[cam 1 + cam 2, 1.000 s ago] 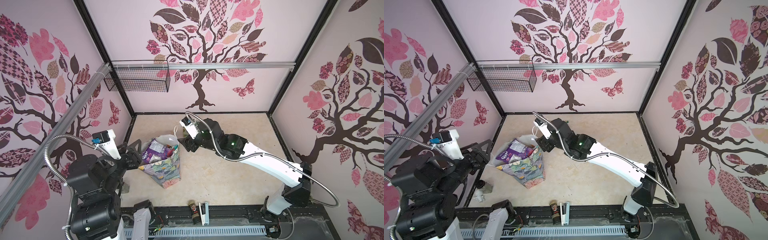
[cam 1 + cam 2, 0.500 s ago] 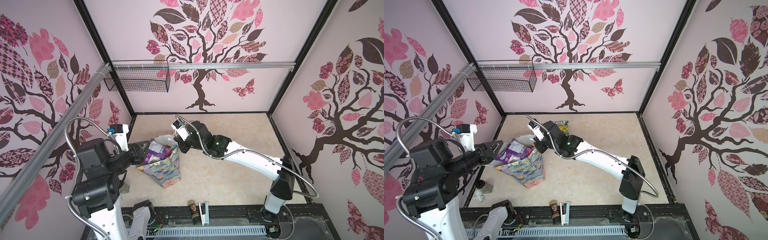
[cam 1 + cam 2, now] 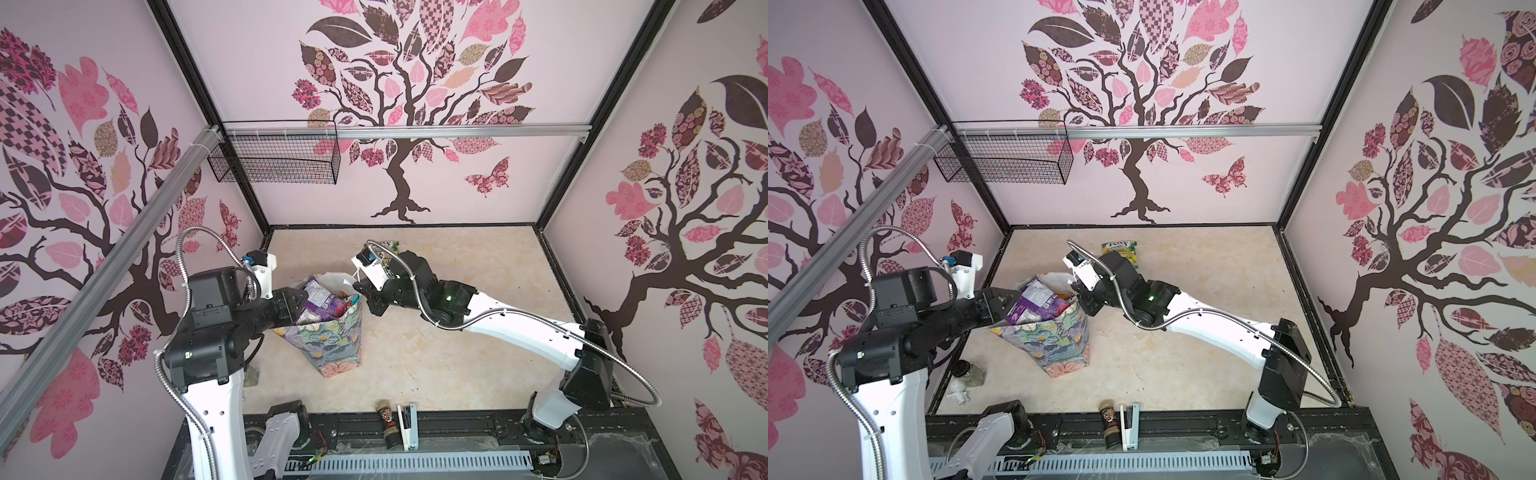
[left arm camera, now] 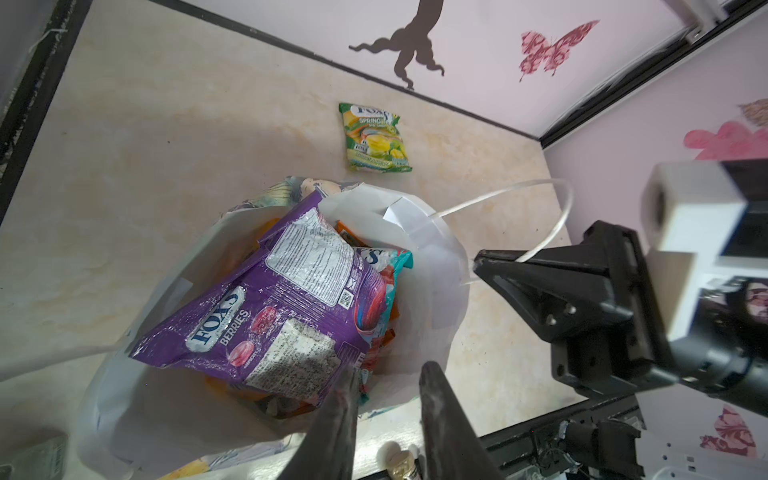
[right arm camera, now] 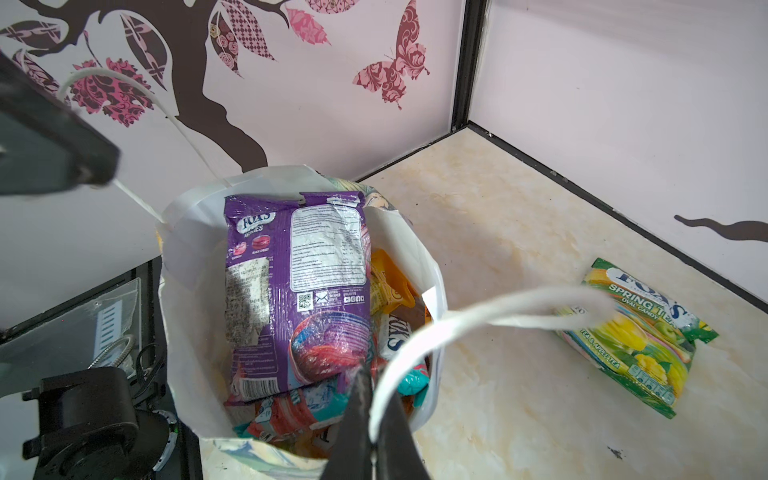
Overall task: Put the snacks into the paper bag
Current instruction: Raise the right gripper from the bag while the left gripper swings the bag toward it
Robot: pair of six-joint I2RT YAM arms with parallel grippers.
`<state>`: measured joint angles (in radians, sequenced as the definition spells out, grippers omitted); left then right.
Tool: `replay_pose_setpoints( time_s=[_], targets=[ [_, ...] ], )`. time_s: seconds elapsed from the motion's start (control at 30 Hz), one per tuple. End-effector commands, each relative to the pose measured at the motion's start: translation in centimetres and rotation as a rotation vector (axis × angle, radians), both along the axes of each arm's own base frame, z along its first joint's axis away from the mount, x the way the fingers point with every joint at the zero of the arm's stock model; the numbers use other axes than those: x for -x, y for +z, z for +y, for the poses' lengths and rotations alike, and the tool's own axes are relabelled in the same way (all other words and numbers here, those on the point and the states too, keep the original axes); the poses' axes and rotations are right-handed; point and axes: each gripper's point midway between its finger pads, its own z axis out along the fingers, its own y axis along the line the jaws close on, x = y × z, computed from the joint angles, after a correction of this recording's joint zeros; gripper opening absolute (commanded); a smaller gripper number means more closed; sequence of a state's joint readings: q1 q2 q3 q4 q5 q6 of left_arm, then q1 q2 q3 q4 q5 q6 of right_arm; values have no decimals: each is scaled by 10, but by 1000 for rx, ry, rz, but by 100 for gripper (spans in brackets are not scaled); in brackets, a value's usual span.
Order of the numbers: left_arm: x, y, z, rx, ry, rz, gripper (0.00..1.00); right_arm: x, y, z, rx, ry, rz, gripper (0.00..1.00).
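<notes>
- Nearest, on the front rail: small dark spice jar (image 3: 388, 424) and white plastic stapler (image 3: 406, 426), side by side, well apart from the work; a hazard only if swept by an arm swinging low
- Next, on the beige marbled tabletop (image 3: 457, 353): tall floral-print paper bag (image 3: 328, 345), white inside, standing on its base, mouth crammed with glossy plastic packets; could topple or spill if tugged sideways rather than straight up
- At the bag's left rim: left gripper (image 4: 388, 370), fingers a little apart, nothing seen clamped between them; hold on one white cord handle (image 5: 99, 71), running up to it, not clear; if closed on air, leaves that side of the mouth slack
- On top of the load: purple FOX'S Berries packet (image 4: 291, 299), propped high and poking over the rim, above teal and orange packets; likely to slide out on any tilt, and blocks the opening for anything further
- At the right rim: right gripper (image 4: 482, 259), clamped shut on the other white cord handle (image 5: 519, 301); risks tearing the cord from the paper, or dragging the whole bag along, if pulled hard
- Farthest, flat on the tabletop near the back wall: green-yellow FOX'S Spring Tea packet (image 4: 374, 139), apart from the bag and not yet inside; with both arms busy at the mouth, no free pincer to fetch it, and little room left
</notes>
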<state>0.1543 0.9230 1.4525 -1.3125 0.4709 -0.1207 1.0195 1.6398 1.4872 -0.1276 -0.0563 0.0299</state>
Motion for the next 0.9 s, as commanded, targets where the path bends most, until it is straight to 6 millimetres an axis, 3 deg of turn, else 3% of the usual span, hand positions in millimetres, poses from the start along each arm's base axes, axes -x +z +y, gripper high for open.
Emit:
replay_pose_setpoints(
  time_s=[0.0,0.13,0.4,0.7,0.87],
  targets=[
    [-12,-26,6,-122,13,74,27,8,53,-10,-120,12,-74,0],
    [-27,-36,-2,-160,10,89,26,8,52,-11,-116,12,-75,0],
    [-55,-54,19,-302,103,118,23,8,53,-14,-107,9,-84,0],
    [-71,-89,12,-293,66,173,21,11,57,-17,-119,12,-94,0],
    [-80,-93,20,-322,105,158,14,13,62,-21,-130,10,-101,0]
  ],
)
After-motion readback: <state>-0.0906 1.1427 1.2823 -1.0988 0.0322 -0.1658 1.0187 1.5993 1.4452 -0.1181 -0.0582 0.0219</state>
